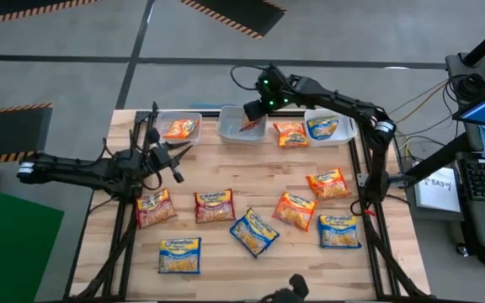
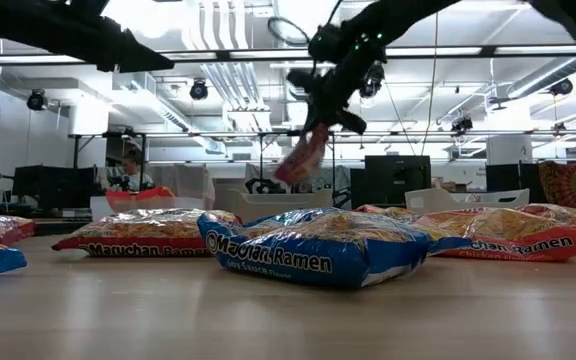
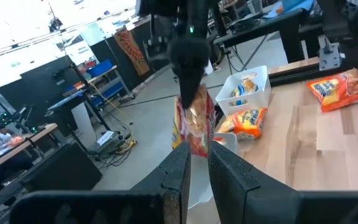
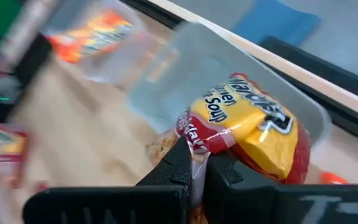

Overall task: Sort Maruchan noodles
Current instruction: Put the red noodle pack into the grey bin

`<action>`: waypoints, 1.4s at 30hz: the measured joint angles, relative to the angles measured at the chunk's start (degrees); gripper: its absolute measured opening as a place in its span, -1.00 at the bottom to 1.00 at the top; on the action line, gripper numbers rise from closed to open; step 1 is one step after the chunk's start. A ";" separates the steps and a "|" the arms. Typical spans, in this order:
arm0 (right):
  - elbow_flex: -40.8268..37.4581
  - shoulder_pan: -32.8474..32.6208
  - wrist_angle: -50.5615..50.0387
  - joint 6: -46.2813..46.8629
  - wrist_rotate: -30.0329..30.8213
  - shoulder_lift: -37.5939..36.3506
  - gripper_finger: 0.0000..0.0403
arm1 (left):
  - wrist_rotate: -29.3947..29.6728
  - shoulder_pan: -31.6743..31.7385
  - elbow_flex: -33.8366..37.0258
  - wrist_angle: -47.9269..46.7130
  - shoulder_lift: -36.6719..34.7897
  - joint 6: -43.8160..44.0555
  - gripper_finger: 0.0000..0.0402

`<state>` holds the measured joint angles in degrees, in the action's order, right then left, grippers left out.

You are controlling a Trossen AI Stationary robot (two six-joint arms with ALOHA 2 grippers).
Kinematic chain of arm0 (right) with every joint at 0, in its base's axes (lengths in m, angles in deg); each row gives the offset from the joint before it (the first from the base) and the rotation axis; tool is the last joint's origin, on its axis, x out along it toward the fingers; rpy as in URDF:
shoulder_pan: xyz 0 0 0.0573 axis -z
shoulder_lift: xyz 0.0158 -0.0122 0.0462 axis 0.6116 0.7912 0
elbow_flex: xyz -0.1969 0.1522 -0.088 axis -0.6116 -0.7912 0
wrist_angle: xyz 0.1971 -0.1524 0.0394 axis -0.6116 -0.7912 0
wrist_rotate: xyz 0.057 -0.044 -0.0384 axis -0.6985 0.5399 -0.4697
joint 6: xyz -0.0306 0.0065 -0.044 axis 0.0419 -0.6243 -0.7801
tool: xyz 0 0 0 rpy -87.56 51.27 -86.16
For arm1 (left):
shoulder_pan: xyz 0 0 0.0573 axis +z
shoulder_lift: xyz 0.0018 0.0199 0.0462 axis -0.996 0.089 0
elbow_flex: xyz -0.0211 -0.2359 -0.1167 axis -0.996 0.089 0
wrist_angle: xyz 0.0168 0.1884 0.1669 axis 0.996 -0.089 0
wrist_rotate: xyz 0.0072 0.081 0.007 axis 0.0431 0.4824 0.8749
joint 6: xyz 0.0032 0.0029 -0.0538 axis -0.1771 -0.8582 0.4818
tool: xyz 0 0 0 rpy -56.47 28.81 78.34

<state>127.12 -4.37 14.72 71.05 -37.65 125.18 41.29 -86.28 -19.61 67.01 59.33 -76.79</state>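
Several Maruchan noodle packets lie flat on the wooden table: red [image 1: 214, 205], blue [image 1: 253, 231] and orange [image 1: 295, 210] ones. Three clear bins stand along the far edge. The left bin [image 1: 194, 118] holds an orange packet and the right bin [image 1: 349, 126] a blue one. Another orange packet [image 1: 290, 133] lies between the middle and right bins. My right gripper [image 4: 196, 163] is shut on a red-and-yellow packet [image 1: 251, 124] above the middle bin [image 1: 230, 130]. My left gripper [image 1: 182, 164], fingers nearly together with nothing between them, hovers over the table's left side. My right gripper pinches the packet's red crimped end [image 4: 194, 142] between its two fingers. The fingers come from above, slanting down toward the table's far edge. The packet [image 2: 303, 155] hangs tilted below the fingers, clear of the bin and the table.
The table's side rails and the right arm's post [image 1: 367, 181] border the work area. Bare wood lies between the far bins and the rows of packets. Room furniture and monitors show beyond the far edge.
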 joint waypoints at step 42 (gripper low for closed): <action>16.88 -2.43 -21.06 -4.89 11.34 13.10 -0.54 | -0.04 0.00 0.07 -1.90 -0.07 1.21 -0.81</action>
<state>144.00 -6.80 -6.34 66.17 -26.31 138.28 41.25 -86.28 -19.54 65.11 59.26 -75.58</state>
